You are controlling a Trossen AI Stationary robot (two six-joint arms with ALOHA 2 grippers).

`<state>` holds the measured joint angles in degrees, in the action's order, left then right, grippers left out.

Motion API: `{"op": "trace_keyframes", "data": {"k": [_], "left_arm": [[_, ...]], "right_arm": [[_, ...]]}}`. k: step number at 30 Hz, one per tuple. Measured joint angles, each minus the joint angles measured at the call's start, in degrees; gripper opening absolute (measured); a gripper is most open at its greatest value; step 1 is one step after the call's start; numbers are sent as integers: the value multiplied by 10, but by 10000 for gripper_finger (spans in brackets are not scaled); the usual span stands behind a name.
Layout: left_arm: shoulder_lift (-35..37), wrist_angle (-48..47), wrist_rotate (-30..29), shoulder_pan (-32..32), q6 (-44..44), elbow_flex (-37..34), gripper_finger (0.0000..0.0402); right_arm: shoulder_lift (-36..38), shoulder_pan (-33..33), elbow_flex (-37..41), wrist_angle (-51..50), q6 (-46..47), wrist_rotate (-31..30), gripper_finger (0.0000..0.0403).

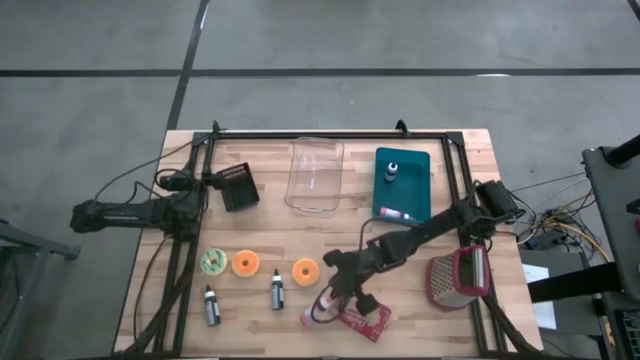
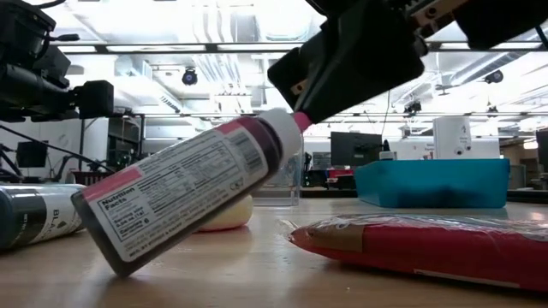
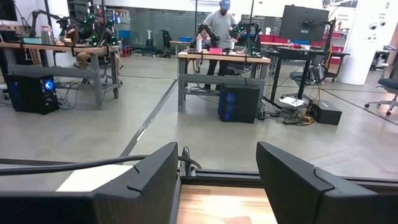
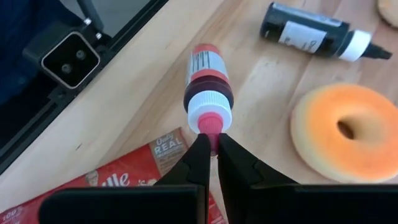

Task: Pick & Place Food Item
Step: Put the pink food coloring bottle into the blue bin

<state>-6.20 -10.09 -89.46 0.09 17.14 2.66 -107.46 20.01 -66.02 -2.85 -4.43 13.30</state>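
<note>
Right gripper (image 4: 210,144): clamped on pink nozzle of bottle (image 4: 206,76) | bottle: near edge, centre, tilted, base on table, long axis running on from the fingers | left gripper (image 3: 217,180): fingers apart, far left, well apart from bottle.

Light was even and bright from overhead ceiling fixtures (image 2: 257,21), which glared in the low view; the nearby bottle (image 2: 184,192) looked slightly soft, and shadows on the table (image 1: 330,255) stayed faint
</note>
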Motion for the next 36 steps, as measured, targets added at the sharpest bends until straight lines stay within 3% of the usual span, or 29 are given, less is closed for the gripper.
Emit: {"op": "trace_keyframes", "data": {"k": [36], "left_arm": [[0,0,0,0,0,0,223]], "right_arm": [[43,-4,-4,-45,20,-33,13]]}}
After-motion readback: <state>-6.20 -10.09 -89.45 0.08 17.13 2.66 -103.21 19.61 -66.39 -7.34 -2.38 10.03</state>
